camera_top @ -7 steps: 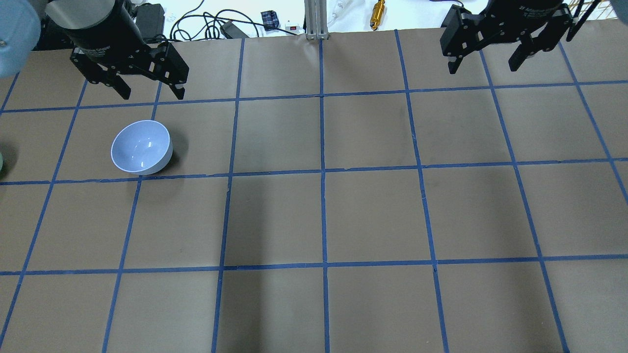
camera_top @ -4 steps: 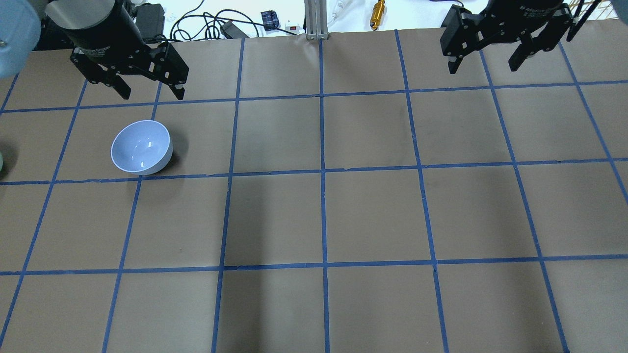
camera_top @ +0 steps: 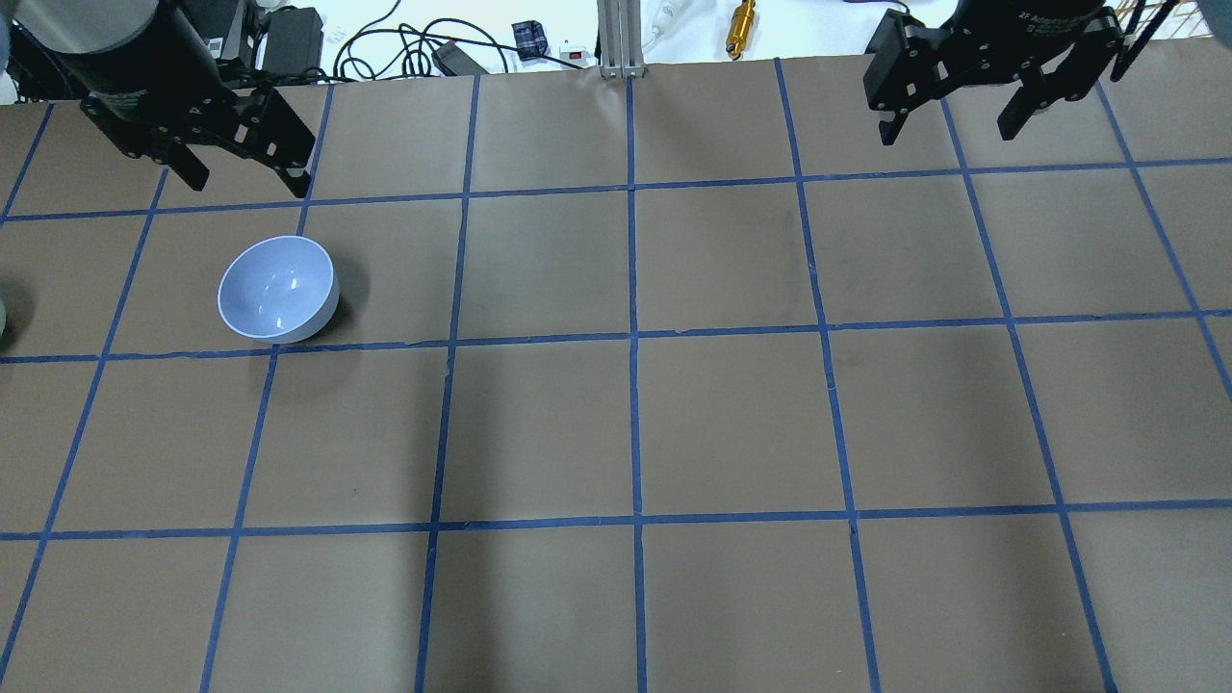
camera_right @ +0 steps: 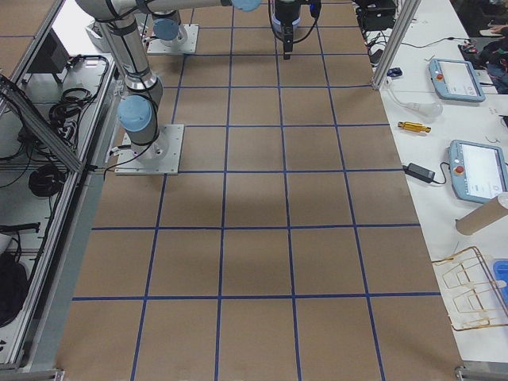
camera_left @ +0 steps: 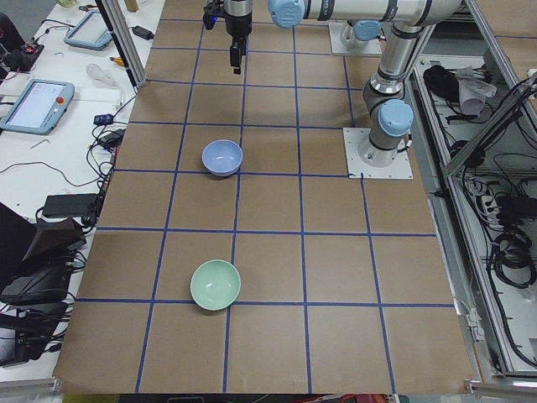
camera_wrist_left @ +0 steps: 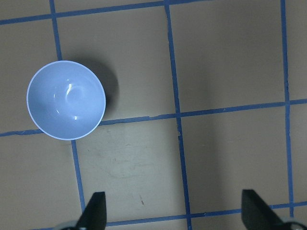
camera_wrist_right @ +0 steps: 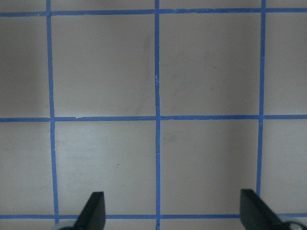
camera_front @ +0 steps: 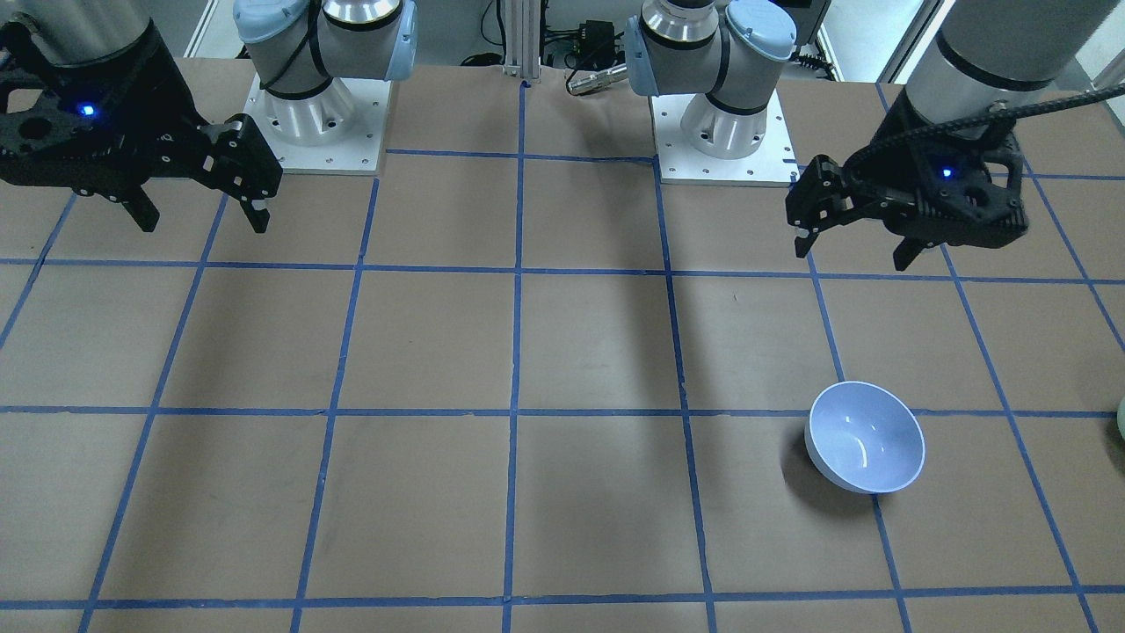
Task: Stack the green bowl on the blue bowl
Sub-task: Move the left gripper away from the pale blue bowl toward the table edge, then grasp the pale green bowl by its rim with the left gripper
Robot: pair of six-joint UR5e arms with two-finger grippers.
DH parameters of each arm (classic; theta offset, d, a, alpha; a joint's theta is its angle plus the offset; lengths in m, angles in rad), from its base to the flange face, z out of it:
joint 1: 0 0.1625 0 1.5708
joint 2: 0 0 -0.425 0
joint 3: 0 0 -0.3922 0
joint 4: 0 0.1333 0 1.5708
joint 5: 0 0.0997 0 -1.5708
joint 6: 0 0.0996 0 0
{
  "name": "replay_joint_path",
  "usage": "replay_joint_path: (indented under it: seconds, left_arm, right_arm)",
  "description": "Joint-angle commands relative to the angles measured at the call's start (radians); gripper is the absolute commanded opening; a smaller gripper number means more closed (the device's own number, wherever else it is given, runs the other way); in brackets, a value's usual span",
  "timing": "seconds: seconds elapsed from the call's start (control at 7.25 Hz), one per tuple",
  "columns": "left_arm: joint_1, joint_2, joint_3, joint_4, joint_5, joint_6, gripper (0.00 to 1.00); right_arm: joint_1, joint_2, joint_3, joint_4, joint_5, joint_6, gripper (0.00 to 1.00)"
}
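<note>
The blue bowl [camera_top: 277, 289] stands upright and empty on the brown table; it also shows in the front view [camera_front: 866, 437], the left side view [camera_left: 222, 156] and the left wrist view [camera_wrist_left: 65, 99]. The green bowl [camera_left: 215, 284] stands upright about two grid squares from it, toward the table's left end; only a sliver of it shows at the overhead view's left edge [camera_top: 2, 322]. My left gripper [camera_top: 248, 181] is open and empty, raised beside the blue bowl on the robot's side [camera_front: 851, 255]. My right gripper [camera_top: 948, 133] is open and empty, far off on the other half [camera_front: 204, 222].
The table is brown paper with a blue tape grid [camera_top: 632, 332]. The two arm bases [camera_front: 303, 123] [camera_front: 725, 132] are bolted along its robot-side edge. Cables and a brass tool [camera_top: 741, 27] lie beyond the table edge. Tablets lie on side benches [camera_right: 475, 167].
My left gripper has moved toward the table's left end, leftward in the overhead view, still open. The right gripper and the blue bowl have not moved.
</note>
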Motion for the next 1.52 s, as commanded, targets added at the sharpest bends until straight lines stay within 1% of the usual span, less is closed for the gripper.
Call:
replay_joint_path:
  seconds: [0.0,0.14,0.28,0.41,0.55,0.69,0.83,0.97,1.1,1.24,1.38]
  left_arm:
    - [0.205,-0.003,0.001,-0.06,0.012,0.399,1.0]
    - [0.304,-0.009,-0.012,-0.049,0.012,0.613,1.0]
    - [0.398,-0.032,-0.011,-0.046,0.017,0.729,1.0]
    - [0.508,-0.073,-0.009,-0.026,0.019,0.917,1.0]
    - [0.582,-0.129,-0.011,0.07,0.019,1.089,1.0]
    - [0.622,-0.214,-0.011,0.225,0.084,1.333,1.0]
    - [0.664,-0.277,0.003,0.294,0.113,1.474,1.0]
    - [0.719,-0.329,0.021,0.31,0.103,1.673,1.0]
    - [0.73,-0.396,0.058,0.371,0.103,1.836,1.0]
    - [0.736,-0.465,0.079,0.478,0.103,2.021,1.0]
    - [0.759,-0.53,0.098,0.527,0.091,2.107,1.0]
  right_arm:
    - [0.0,0.001,-0.002,0.0,0.0,-0.001,1.0]
    - [0.0,0.001,0.0,0.0,0.0,-0.001,1.0]
    - [0.0,0.001,0.0,0.0,0.0,-0.001,1.0]
    - [0.0,0.001,0.0,0.0,0.0,-0.001,1.0]
    - [0.0,0.001,0.0,0.0,0.0,-0.001,1.0]
    - [0.0,0.001,0.0,0.0,0.0,-0.001,1.0]
    - [0.0,0.001,0.0,0.0,0.0,-0.001,1.0]
    - [0.0,-0.001,0.0,0.0,-0.002,-0.001,1.0]
    - [0.0,0.001,0.0,0.0,0.0,-0.001,1.0]
    - [0.0,0.001,0.0,0.0,0.0,-0.001,1.0]
    - [0.0,0.001,0.0,0.0,0.0,-0.001,1.0]
